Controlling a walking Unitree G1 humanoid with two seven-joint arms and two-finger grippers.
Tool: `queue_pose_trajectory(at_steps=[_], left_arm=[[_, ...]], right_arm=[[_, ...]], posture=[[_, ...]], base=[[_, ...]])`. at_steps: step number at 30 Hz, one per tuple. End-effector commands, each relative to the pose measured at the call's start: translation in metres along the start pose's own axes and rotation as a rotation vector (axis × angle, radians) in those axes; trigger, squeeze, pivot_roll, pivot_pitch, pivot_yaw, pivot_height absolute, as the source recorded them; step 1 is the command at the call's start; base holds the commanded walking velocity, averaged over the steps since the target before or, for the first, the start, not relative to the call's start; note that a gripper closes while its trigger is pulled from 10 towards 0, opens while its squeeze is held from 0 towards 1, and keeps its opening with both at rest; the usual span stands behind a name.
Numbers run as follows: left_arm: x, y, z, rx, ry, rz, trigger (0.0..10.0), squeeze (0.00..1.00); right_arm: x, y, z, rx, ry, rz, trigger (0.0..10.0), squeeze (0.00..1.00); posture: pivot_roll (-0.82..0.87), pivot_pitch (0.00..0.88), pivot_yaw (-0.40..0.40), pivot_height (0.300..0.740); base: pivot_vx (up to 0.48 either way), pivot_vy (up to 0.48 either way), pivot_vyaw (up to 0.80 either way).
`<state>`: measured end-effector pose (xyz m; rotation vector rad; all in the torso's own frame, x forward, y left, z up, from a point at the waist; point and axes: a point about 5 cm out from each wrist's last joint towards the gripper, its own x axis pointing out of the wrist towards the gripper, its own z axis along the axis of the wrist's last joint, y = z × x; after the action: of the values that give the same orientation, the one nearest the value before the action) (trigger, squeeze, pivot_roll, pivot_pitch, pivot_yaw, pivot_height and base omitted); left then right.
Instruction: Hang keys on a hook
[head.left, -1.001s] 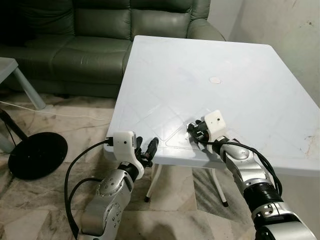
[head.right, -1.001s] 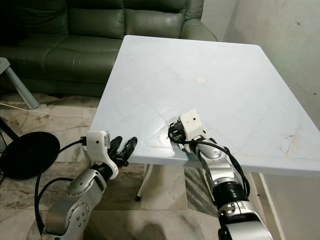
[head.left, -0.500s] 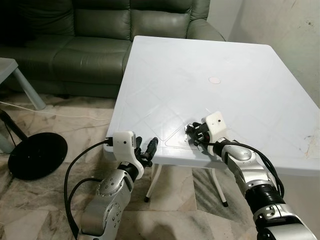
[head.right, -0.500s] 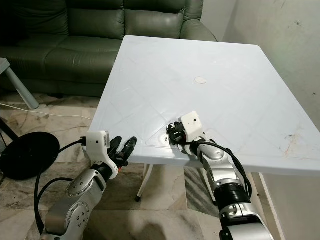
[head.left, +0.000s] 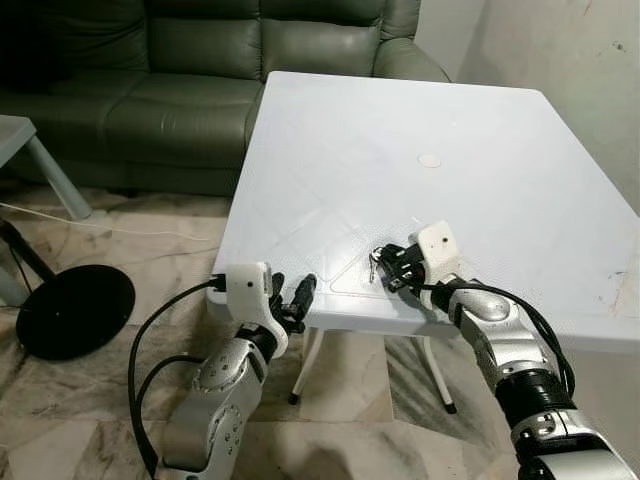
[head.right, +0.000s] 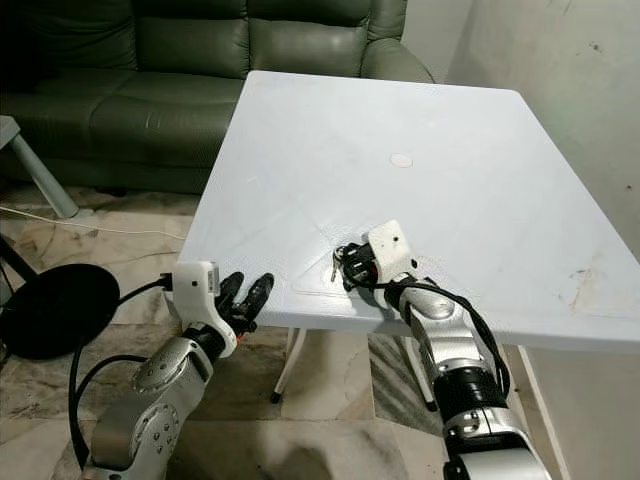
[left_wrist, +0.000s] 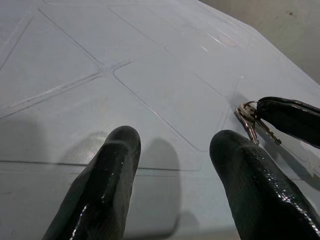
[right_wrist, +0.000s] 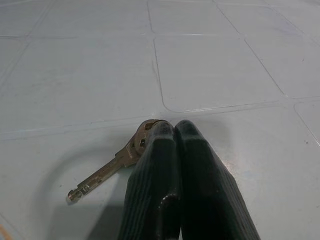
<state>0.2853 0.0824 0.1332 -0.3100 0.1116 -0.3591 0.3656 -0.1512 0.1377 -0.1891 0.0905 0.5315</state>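
Observation:
A small bunch of brass keys (head.left: 375, 262) is pinched at its ring end by my right gripper (head.left: 390, 264), which is shut on it just above the white table (head.left: 400, 130) near the front edge. In the right wrist view one key (right_wrist: 112, 167) sticks out sideways from the closed fingertips (right_wrist: 160, 135), close over the table surface. My left gripper (head.left: 292, 290) is open and holds nothing, hovering at the table's front edge left of the keys. Its wrist view shows the keys (left_wrist: 248, 117) beyond its two fingers (left_wrist: 117, 165).
A green sofa (head.left: 190, 70) stands behind the table at the left. A black round base (head.left: 75, 308) and a cable lie on the marble floor at the left. A grey side table leg (head.left: 55, 175) is beside them. A wall (head.left: 590, 60) runs along the right.
My right gripper has shifted slightly, and the keys now hang visibly from its tips. The left arm has barely moved.

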Motion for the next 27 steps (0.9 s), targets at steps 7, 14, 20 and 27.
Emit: queue_pose_trajectory(at_steps=[7,14,20,27], left_arm=[[0.0024,-0.0103,-0.0028,-0.041,0.004,-0.018,10.0,0.0],[0.0026,-0.0102,-0.0031,-0.042,0.005,-0.016,10.0,0.0],[0.0027,-0.01,-0.0032,-0.041,0.004,-0.017,10.0,0.0],[0.0025,-0.01,-0.0028,-0.042,0.002,-0.017,10.0,0.0]], right_arm=[[-0.0031,-0.0026,-0.0004,0.016,0.008,0.022,5.8,0.0],[-0.0034,-0.0012,-0.0015,0.038,0.005,0.054,10.0,1.0],[-0.003,0.0002,-0.0026,0.029,0.025,0.082,10.0,0.0],[-0.0029,0.0023,-0.0024,0.023,0.026,0.101,10.0,0.0]], posture=[[0.07,0.169,-0.065,0.74],[0.07,0.17,-0.066,0.74],[0.07,0.168,-0.067,0.74],[0.07,0.169,-0.066,0.74]], base=[[0.0,0.0,0.0],[0.0,0.0,0.0],[0.0,0.0,0.0],[0.0,0.0,0.0]])
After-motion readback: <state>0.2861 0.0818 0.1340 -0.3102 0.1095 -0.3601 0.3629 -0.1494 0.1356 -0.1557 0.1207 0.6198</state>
